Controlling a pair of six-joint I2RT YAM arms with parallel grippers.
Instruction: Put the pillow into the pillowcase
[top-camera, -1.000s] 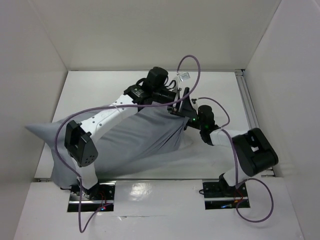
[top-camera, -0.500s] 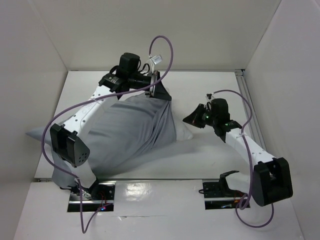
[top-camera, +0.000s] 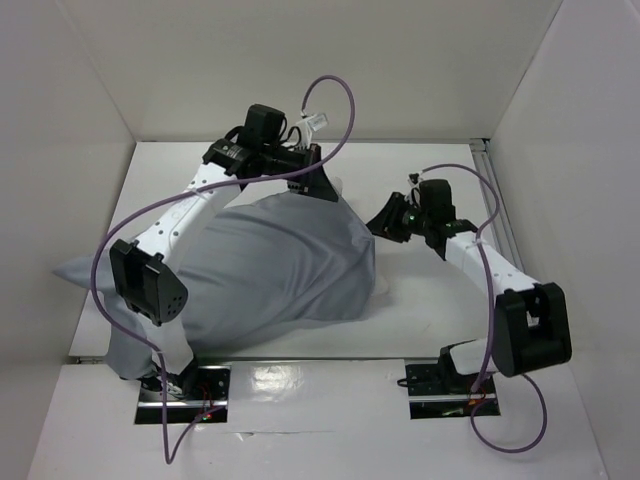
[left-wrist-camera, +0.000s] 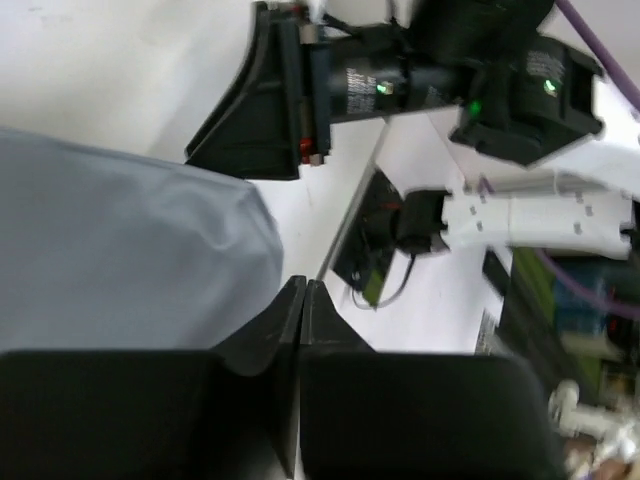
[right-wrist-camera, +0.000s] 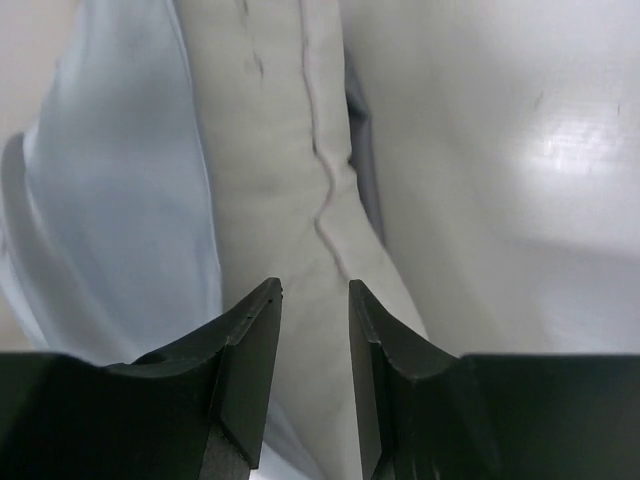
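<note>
Top external, pillowcase (top-camera: 280, 270) now covering more pillow (right-wrist-camera: 270, 200), left gripper (left-wrist-camera: 302, 286) pinched closed, right gripper (right-wrist-camera: 315, 288) slightly parted

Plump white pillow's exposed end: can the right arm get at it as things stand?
Probably yes. The right gripper is open and points straight at the plump white fabric pillow's bare end, beside the limp grey fabric pillowcase, with nothing between.

One pillow (right-wrist-camera: 265, 130); one pillowcase (top-camera: 280, 270); two pincers (left-wrist-camera: 303, 285) (right-wrist-camera: 315, 288).
</note>
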